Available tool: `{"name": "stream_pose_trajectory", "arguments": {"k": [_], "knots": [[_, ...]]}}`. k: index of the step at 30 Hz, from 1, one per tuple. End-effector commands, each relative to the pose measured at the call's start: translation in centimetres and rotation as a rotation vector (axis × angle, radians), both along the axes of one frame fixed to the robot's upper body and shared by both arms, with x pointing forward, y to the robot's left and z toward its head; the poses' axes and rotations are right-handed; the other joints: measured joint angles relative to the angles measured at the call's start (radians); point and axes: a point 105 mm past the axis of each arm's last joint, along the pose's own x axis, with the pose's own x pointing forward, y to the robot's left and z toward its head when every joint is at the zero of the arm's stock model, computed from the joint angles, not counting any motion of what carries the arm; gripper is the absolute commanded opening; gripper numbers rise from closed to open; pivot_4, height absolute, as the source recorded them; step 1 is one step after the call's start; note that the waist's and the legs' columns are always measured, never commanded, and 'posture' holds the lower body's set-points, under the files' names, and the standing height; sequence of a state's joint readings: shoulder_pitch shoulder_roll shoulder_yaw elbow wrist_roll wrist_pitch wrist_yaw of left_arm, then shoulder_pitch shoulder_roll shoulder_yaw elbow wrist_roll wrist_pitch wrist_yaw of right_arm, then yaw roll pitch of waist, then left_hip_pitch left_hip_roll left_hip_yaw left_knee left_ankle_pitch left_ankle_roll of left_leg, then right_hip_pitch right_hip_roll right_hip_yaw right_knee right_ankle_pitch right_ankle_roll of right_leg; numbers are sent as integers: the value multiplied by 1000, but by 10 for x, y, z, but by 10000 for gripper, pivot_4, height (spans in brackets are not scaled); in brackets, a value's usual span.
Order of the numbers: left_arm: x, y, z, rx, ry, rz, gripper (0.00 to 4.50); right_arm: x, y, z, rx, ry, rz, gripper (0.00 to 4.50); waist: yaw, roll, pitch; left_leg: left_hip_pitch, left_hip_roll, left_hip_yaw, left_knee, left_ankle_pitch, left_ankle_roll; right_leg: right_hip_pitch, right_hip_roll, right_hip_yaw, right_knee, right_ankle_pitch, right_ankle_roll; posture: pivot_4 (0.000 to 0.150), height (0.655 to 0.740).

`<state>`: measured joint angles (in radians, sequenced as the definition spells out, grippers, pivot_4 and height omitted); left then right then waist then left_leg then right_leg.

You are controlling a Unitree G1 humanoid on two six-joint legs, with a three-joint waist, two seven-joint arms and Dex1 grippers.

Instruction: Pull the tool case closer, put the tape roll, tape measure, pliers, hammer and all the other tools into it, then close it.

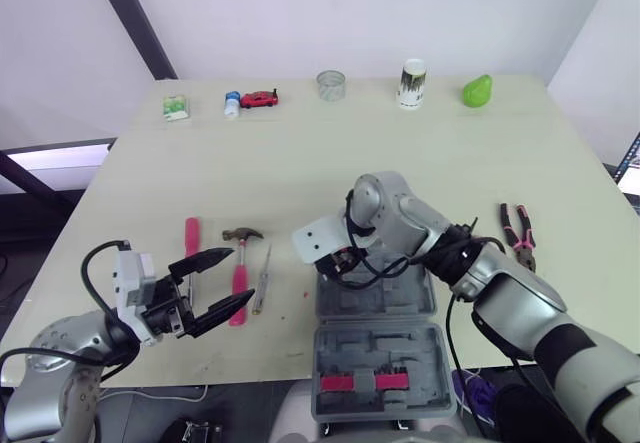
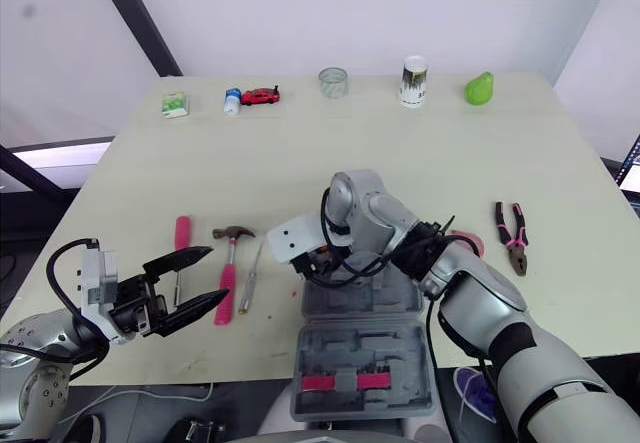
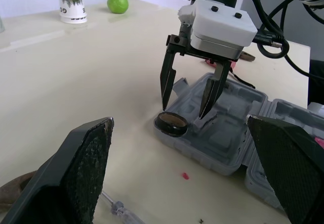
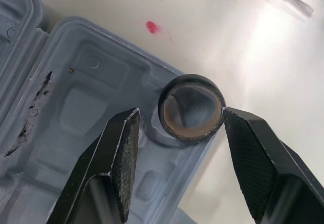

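Observation:
The grey tool case (image 1: 400,348) lies open at the table's front edge, with red-handled tools (image 1: 363,381) in its near half. A black tape roll (image 4: 191,107) rests at the far-left corner of the far tray, partly on its rim. My right gripper (image 3: 182,110) hangs open just above the roll, one finger on each side. My left gripper (image 1: 238,277) is open above the pink-handled hammer (image 1: 243,233), with nothing between its fingers. A clear-handled screwdriver (image 1: 262,281) lies beside the hammer. Pliers (image 1: 518,233) lie to the right of the case.
A pink-handled tool (image 1: 191,235) lies left of the hammer. Along the far edge stand a green box (image 1: 176,108), a small bottle (image 1: 232,103), a red toy car (image 1: 260,98), a glass (image 1: 331,84), a paper cup (image 1: 411,83) and a green pear (image 1: 477,90).

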<state>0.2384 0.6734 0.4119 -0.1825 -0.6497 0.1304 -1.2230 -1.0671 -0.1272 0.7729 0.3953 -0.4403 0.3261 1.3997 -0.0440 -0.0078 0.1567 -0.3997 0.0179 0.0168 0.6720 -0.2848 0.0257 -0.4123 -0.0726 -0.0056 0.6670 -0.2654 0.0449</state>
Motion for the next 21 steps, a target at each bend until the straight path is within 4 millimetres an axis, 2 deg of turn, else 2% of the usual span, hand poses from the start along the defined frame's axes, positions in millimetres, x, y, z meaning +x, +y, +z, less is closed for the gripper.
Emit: {"name": "stream_pose_trajectory", "arguments": {"k": [1,12,21], "knots": [[-1,0,4,6,-13,-6,45000,-6,5,4,24,15,18,26889,0,0,0,0,0,0,-1,0,0,0,0,0,-1,0,0,1500,7400],[0,-1,5,8,-10,-17,45000,-9,3,0,60,39,-5,26889,0,0,0,-1,0,0,-2,0,0,0,0,-1,-3,0,0,1500,7400],[0,-1,5,8,-8,-24,45000,-11,0,-13,68,56,-16,26889,0,0,0,-1,0,0,-2,0,0,0,1,-3,-3,0,0,1500,7400]]}}
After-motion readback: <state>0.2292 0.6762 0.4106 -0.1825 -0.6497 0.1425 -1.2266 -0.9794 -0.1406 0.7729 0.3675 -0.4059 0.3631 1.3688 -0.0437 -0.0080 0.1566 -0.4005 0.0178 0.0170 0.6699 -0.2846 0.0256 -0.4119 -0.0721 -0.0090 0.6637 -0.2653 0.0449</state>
